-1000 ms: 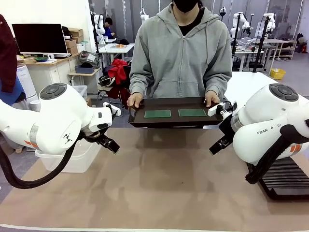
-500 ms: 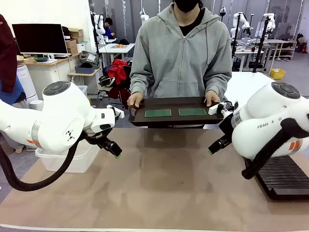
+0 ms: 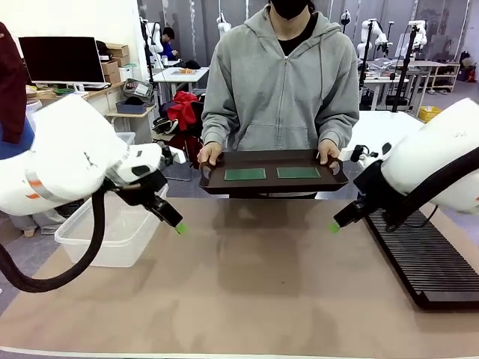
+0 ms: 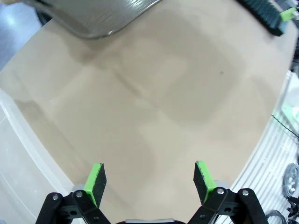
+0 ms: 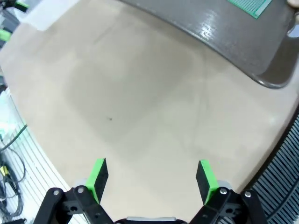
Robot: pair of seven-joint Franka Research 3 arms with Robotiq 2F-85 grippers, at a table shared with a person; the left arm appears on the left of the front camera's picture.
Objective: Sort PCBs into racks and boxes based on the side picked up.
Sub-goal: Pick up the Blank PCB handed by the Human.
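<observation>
Two green PCBs lie side by side on a dark brown tray that a person holds by both ends at the far edge of the table. My left gripper hangs open over the bare tan table, short of the tray's left end. Short of the tray's right end, my right gripper is open too, nothing between its fingers. The right wrist view shows the tray and a corner of one PCB. The black slotted rack lies at the right, the clear box at the left.
The person's hands grip the tray's handles. The tan mat between both grippers is open room. In the left wrist view the box wall runs along the left edge and the tray's upper face is at the top.
Both arms have swung up and outward, uncovering the rack and the box. The gripper tips stayed near the same spots, both open. The tray and PCBs have not moved.
</observation>
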